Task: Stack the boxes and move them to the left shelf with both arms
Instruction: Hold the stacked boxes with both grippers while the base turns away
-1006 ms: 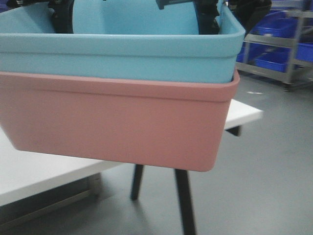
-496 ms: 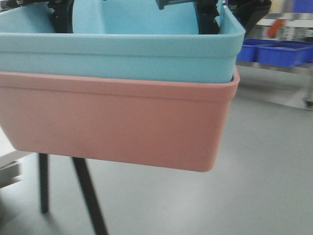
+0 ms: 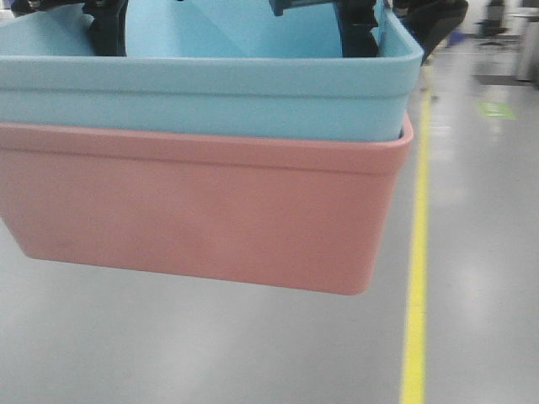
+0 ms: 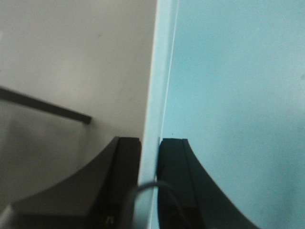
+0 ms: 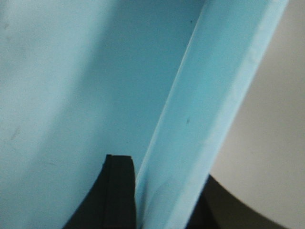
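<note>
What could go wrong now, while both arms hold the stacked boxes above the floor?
1. The left fingers and right fingers each pinch only the thin wall of the light blue box; the pink box seems merely nested beneath it and might slip off.
2. The stack fills the front view, so obstacles ahead may go unseen.

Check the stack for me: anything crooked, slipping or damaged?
Nothing stands out. The light blue tub sits nested squarely in the pink tub, rims parallel, no cracks visible. The left gripper and right gripper each clamp the light blue tub's wall, one finger either side.
</note>
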Controlling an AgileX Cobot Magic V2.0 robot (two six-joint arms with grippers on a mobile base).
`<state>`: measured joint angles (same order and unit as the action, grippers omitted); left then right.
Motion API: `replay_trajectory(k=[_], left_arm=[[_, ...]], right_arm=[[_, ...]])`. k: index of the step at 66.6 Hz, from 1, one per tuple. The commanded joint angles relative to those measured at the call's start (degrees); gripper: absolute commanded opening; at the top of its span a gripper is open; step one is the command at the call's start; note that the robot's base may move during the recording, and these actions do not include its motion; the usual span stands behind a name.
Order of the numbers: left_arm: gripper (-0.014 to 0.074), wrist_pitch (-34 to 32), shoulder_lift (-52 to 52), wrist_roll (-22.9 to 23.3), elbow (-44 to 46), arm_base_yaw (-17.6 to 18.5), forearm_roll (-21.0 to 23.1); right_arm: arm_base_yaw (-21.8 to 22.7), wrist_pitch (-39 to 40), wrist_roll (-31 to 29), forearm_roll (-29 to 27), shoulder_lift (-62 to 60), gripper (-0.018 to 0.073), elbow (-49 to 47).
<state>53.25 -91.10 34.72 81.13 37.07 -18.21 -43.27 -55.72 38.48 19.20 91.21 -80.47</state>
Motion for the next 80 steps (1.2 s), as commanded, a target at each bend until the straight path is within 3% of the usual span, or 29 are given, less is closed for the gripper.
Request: replay_trajectory(k=[1,80], left_arm=[[-0.0003,-11.39,2.95,0.69,2.42,3.44,6.77],[-0.0003,-11.39,2.95,0.69,2.42,3.44,6.77]], right_arm=[[-1.33,15.66,0.92,-2.98,-2.14,0.0055,-3.36],[-1.33,15.60,0.92,-2.99,-2.14,0.0055,-3.36]])
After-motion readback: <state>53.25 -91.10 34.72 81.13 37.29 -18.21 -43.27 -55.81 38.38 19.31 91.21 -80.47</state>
